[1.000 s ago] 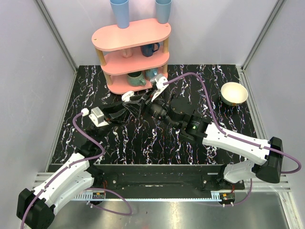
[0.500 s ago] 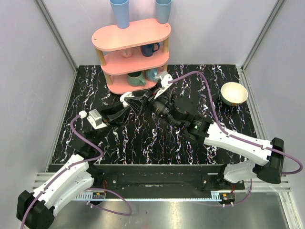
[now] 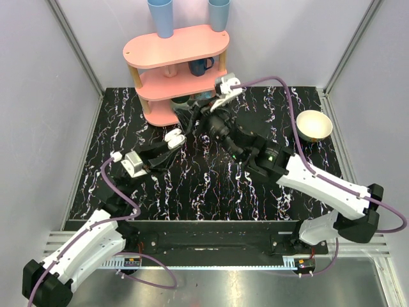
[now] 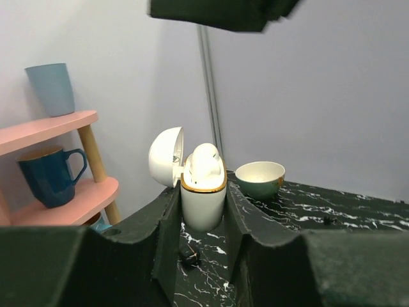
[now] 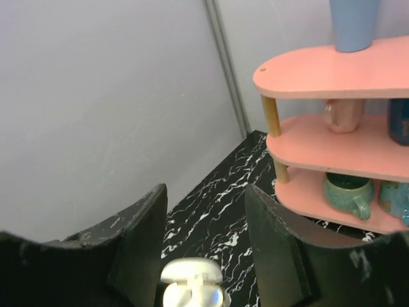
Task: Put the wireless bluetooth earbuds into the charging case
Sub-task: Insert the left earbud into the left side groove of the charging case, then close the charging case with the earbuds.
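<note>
- Now, the left gripper (image 4: 203, 192) is clenching its jaws on the case (image 4: 203, 208) and holding it upright. In the top view it is sitting at about 10 o'clock from the middle of the table (image 3: 115, 121).
- The lid (image 4: 165, 157) is standing open, tipped back toward 9 o'clock in the left wrist view.
- One earbud (image 4: 206, 160) is sitting in the case, its rounded top poking out. I cannot tell whether the second one is lying in there beside it.
- The right gripper (image 3: 192, 120) is hovering at about 1 o'clock from the case, apart from it. Its jaws are released and gripping nothing.
- In the right wrist view, the case is showing low down between the spread fingers (image 5: 137, 243).
- The shelf (image 3: 176, 51) is standing at 12 o'clock on the table, carrying a blue mug (image 4: 48, 173).
- The bowl (image 3: 314, 125) is resting at 2 o'clock, well apart from both grippers.
</note>
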### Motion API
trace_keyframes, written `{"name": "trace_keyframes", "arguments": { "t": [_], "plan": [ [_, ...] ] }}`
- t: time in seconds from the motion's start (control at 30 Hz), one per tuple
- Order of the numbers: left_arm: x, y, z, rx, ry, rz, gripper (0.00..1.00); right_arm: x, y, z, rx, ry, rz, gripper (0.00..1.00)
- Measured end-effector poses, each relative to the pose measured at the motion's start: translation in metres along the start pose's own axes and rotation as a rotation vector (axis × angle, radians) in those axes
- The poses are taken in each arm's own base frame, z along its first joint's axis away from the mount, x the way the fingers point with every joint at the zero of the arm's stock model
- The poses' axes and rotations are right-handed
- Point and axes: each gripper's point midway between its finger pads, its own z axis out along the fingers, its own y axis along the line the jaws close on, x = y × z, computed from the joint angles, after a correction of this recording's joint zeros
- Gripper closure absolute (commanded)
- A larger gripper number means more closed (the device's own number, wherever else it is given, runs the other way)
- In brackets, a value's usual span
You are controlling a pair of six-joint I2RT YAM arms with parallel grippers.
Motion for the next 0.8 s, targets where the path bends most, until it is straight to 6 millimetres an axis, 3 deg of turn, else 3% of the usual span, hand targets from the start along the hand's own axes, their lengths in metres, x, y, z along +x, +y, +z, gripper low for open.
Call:
{"name": "trace_keyframes", "arguments": {
  "t": [0.17,0.27,0.37,0.47,0.8],
  "plan": [
    [0.006,-0.015,-0.003,0.092,0.033,0.039,1.00,0.001,-0.005,0.023,0.082,0.099,-0.046,0.40],
    [0.008,-0.022,-0.004,0.138,0.046,0.049,1.00,0.021,-0.013,0.032,0.115,0.190,-0.067,0.39],
    [0.009,-0.025,-0.004,0.162,0.053,0.053,1.00,0.055,-0.021,0.027,0.119,0.312,-0.082,0.39],
    [0.009,-0.027,-0.004,0.175,0.059,0.055,1.00,0.075,-0.023,0.021,0.114,0.388,-0.079,0.39],
    [0.006,-0.028,-0.003,0.184,0.061,0.073,1.00,0.099,-0.020,0.009,0.089,0.490,-0.047,0.39]
  ]
}}
